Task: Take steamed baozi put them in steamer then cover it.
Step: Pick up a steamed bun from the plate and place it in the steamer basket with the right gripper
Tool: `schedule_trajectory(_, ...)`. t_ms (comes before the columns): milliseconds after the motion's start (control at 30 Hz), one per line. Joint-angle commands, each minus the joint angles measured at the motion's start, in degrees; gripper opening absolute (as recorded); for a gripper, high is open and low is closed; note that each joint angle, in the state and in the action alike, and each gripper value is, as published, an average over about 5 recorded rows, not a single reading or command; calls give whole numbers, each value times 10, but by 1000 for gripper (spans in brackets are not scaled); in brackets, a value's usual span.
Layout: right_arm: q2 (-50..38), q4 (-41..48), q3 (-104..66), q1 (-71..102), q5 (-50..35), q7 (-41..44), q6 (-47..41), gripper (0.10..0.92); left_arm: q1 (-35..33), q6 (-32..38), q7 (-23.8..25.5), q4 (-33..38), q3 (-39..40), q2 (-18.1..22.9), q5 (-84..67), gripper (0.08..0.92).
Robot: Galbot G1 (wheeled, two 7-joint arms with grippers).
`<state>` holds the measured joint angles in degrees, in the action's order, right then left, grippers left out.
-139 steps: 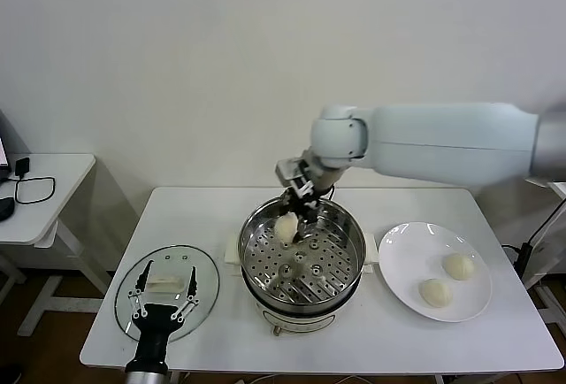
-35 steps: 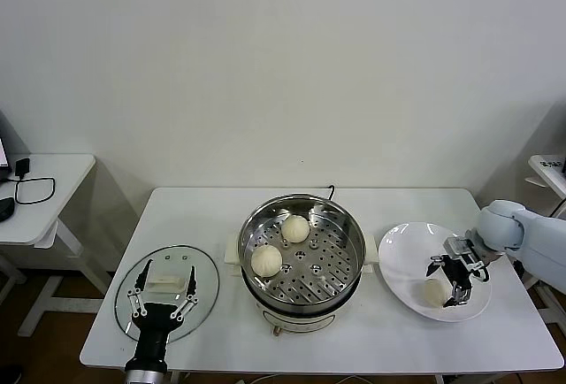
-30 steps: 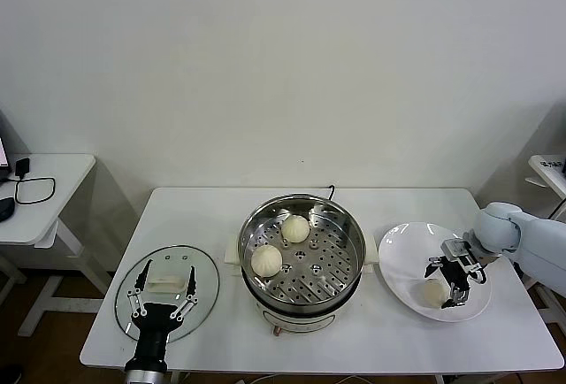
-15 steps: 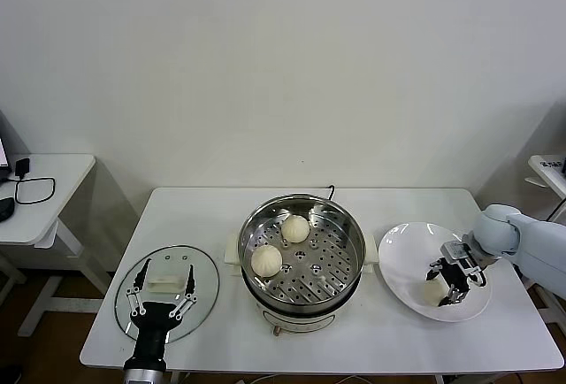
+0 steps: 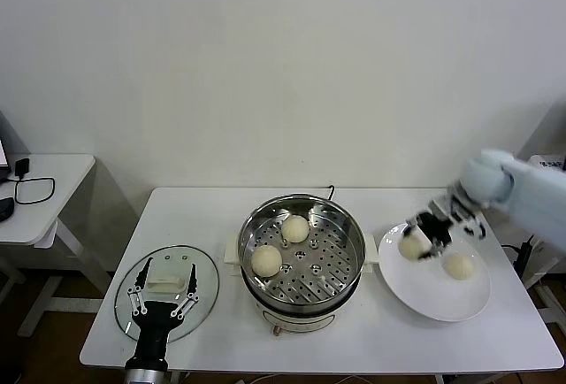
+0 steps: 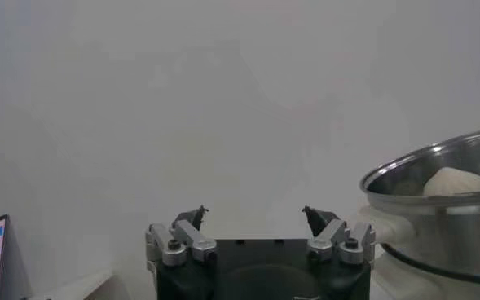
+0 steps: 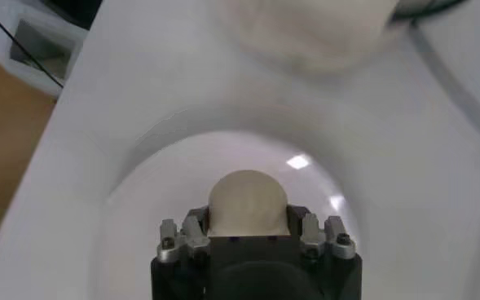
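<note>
The right claw [image 5: 423,241] is gripping a bun [image 5: 411,245] between its fingers and holding it in the air over the plate [image 5: 439,297], at the plate's edge nearer the steamer [image 5: 303,260]. In the right wrist view that bun [image 7: 248,202] is sitting clamped between the fingers, with the plate below it. A second bun [image 5: 458,265] is lying on the plate just beside the claw, on the side away from the steamer. Two more buns are resting on the perforated tray inside the steamer, one toward the back [image 5: 295,228] and one toward the front [image 5: 266,260] (both well apart from the right claw). The left claw [image 5: 163,298] is hanging with its fingers spread wide apart, right over the lid [image 5: 129,288], which is lying flat on the tabletop [image 5: 212,216] beside the steamer.
</note>
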<state>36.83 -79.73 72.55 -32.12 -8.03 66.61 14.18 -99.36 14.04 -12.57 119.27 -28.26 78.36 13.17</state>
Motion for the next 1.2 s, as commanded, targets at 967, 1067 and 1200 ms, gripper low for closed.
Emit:
schedule_trajectory(967, 211, -163, 23, -4, 152, 19, 242, 645, 1, 1, -3, -1, -3, 0, -2, 823)
schedule_trajectory(1067, 214, -162, 24, 3, 159, 21, 246, 645, 1, 0, -3, -1, -3, 0, -2, 823)
schedule_trajectory(1200, 216, -162, 22, 13, 168, 24, 253, 645, 1, 0, -3, -1, -4, 0, -2, 823)
